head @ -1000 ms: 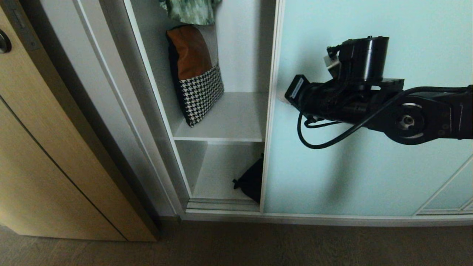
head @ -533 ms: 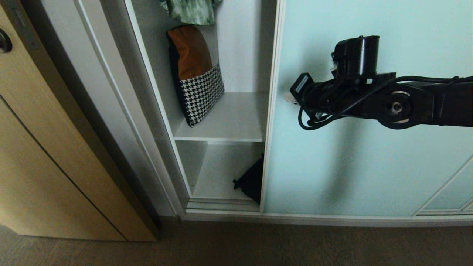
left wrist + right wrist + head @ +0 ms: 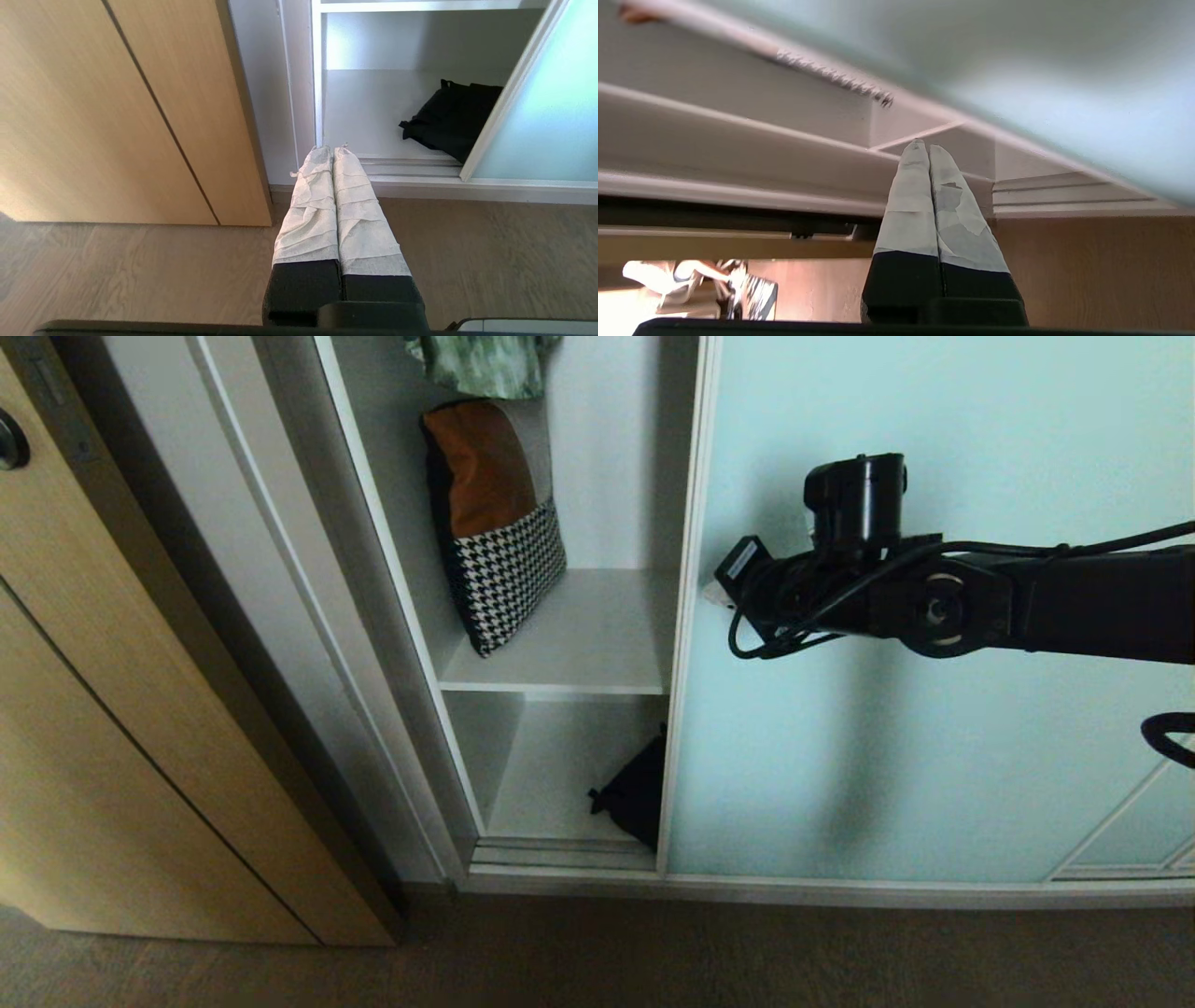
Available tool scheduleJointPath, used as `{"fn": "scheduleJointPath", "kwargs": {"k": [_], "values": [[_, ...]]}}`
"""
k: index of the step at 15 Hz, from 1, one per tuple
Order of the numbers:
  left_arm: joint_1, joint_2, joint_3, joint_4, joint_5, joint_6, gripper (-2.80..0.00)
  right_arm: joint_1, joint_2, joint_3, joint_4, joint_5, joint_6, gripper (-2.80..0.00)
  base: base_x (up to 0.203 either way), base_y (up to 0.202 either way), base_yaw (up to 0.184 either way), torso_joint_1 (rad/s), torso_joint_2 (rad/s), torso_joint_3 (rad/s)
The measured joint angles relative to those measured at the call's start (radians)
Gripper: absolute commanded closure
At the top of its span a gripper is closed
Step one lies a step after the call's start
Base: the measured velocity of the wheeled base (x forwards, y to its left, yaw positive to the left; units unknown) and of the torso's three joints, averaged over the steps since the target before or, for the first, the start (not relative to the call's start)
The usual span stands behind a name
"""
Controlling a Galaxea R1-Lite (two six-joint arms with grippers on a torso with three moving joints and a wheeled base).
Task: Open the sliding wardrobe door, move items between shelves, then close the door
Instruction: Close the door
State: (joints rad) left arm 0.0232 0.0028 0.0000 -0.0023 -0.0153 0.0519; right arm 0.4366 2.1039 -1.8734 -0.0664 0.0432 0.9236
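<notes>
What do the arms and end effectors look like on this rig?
The right arm is matte black with a round silver-centred joint, a stubby black cylinder on top and a loose black cable looping beneath. The right end effector has two long tapered fingers wrapped in pale, patchy tape over black bases. The left end effector matches, its wrap whiter and wrinkled.

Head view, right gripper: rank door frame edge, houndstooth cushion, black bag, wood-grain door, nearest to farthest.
From the right gripper, fingers shut:
1. sliding wardrobe door: its white frame edge sits right beside the fingertips.
2. cushion: to the left, on the upper shelf.
3. black bag: below, bottom compartment.
4. wood-grain door: far left.
</notes>
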Motion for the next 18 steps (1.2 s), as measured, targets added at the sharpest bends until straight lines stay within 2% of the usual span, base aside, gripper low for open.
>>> {"fn": "scheduleJointPath", "kwargs": {"k": [5,15,18], "values": [[0.000,0.000,0.000,0.000,0.000,0.000,0.00,0.001,0.053,-0.057,0.006,0.001,-0.003,0.00,0.000,0.000,0.000,0.000,0.00,0.000],[0.000,0.000,0.000,0.000,0.000,0.000,0.00,-0.040,0.094,-0.059,-0.036,0.005,-0.023,0.00,0.000,0.000,0.000,0.000,0.00,0.000],[0.000,0.000,0.000,0.000,0.000,0.000,0.00,-0.043,0.103,-0.059,-0.061,0.009,-0.051,0.00,0.000,0.000,0.000,0.000,0.00,0.000]]}}
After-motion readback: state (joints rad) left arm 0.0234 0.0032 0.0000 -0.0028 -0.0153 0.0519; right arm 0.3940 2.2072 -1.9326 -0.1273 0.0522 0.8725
